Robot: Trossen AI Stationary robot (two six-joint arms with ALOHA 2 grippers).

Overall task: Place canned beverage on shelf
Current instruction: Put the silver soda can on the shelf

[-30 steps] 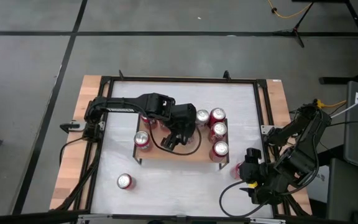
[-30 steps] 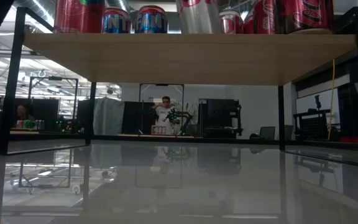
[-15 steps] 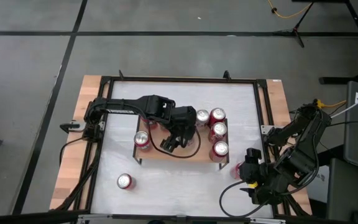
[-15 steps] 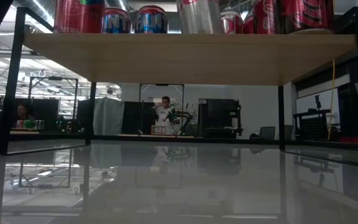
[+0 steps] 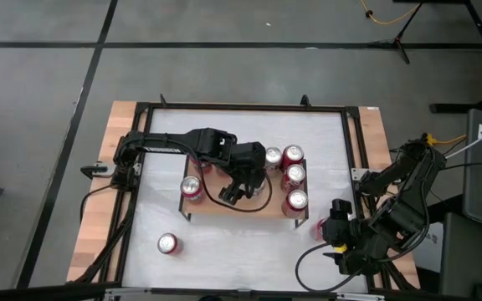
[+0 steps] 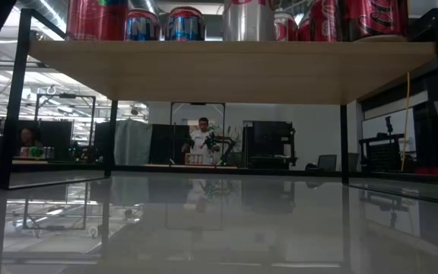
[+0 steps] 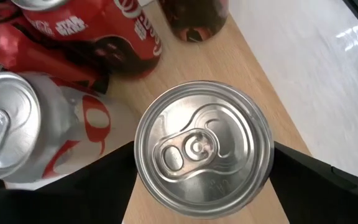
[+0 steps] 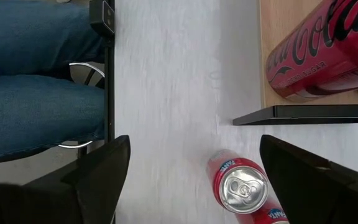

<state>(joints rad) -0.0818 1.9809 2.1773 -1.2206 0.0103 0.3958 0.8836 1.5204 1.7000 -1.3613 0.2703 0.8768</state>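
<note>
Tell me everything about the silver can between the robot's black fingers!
The silver can stands upright on the shelf, a light wooden plank. Its shiny metal top has an unopened pull tab. The left gripper straddles it, one dark finger on each side, jaws parted. Red cans stand close beside it.

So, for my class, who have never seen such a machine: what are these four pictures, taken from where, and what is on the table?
It is a robot with two dark arms at a table, putting drink cans on a low wooden shelf. One picture looks straight down. One looks level from the tabletop, under the shelf's plank. The other two come from cameras on the arms' wrists.

The left end effector is over the shelf, its fingers either side of a silver-topped can standing upright on the plank beside other cans. The right end effector waits open at the table's right edge. Three red cans still stand on the table: one near the front left, two by the right arm.
</note>
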